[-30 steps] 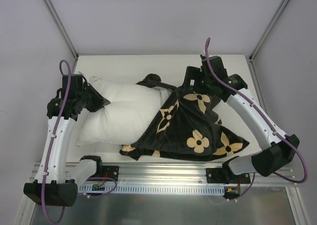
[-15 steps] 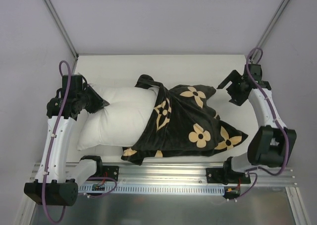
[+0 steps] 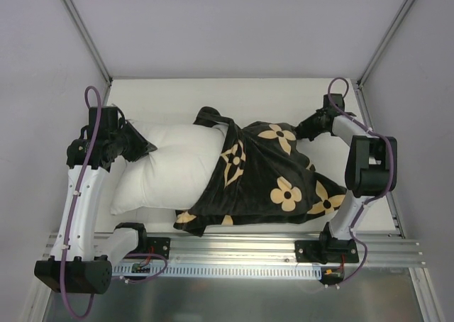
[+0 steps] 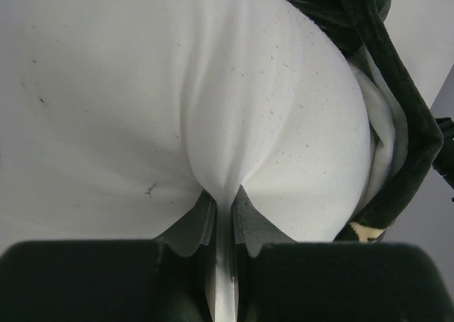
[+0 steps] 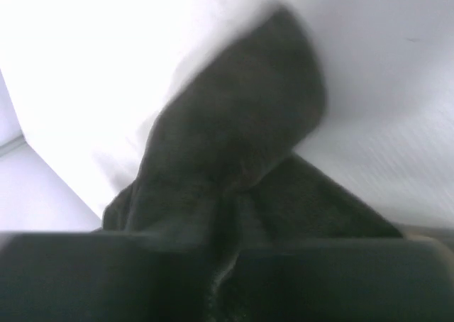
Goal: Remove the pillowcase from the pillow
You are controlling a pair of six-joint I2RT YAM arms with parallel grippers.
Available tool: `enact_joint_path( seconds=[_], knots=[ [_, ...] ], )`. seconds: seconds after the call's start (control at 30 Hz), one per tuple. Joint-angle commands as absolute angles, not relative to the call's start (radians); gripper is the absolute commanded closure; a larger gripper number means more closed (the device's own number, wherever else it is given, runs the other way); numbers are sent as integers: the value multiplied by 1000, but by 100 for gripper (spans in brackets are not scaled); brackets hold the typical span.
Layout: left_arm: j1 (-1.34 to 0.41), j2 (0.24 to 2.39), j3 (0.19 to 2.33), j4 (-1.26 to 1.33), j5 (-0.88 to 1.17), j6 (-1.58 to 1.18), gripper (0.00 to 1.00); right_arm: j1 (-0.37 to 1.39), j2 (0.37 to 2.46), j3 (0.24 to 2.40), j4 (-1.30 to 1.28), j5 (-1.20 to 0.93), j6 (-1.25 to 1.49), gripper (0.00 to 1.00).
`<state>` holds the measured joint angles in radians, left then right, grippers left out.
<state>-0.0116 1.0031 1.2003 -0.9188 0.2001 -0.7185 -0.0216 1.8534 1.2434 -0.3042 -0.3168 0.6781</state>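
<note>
Pillow [image 3: 163, 169] lay across mid tabletop [image 3: 170, 95], long axis L–R, its bare white end toward the left edge. Pillowcase [image 3: 277, 184] covered only the right half. Its open mouth was bunched diagonally across the middle and the rest sagged toward the right edge & near-right corner.

L gripper [image 4: 222, 198] was clamped tight on a pinch of the pillow's left end, white cloth puckering into the jaws. R gripper [image 3: 301, 132] sat at the case's far-right corner. Its wrist view was blurred, but the jaws looked nearly together w/ a dark fold nipped between them.

Handling, prob.: both light, soft, no stiffness. The velvety case should slide over the cushion but drag where bunched. Best hold = a right-end corner or seam of the case, pulled toward the right edge w/ the pillow anchored at its bare end. A thin pinch could slip.
</note>
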Motion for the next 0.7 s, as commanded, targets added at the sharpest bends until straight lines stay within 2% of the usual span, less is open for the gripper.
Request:
enact_joint_path(
  seconds=[0.0, 0.1, 0.43, 0.67],
  knots=[
    [-6, 983, 1253, -859, 233, -713, 100, -5, 1832, 1299, -230, -391, 726, 99],
    [12, 980, 1288, -864, 222, -690, 100, -46, 1752, 1319, -268, -359, 675, 99],
    [305, 999, 1469, -948, 341, -588, 100, -369, 1384, 1264, -418, -293, 551, 99],
    [425, 1002, 1540, -1000, 370, -581, 100, -517, 1298, 1278, -506, -213, 497, 99]
  ],
)
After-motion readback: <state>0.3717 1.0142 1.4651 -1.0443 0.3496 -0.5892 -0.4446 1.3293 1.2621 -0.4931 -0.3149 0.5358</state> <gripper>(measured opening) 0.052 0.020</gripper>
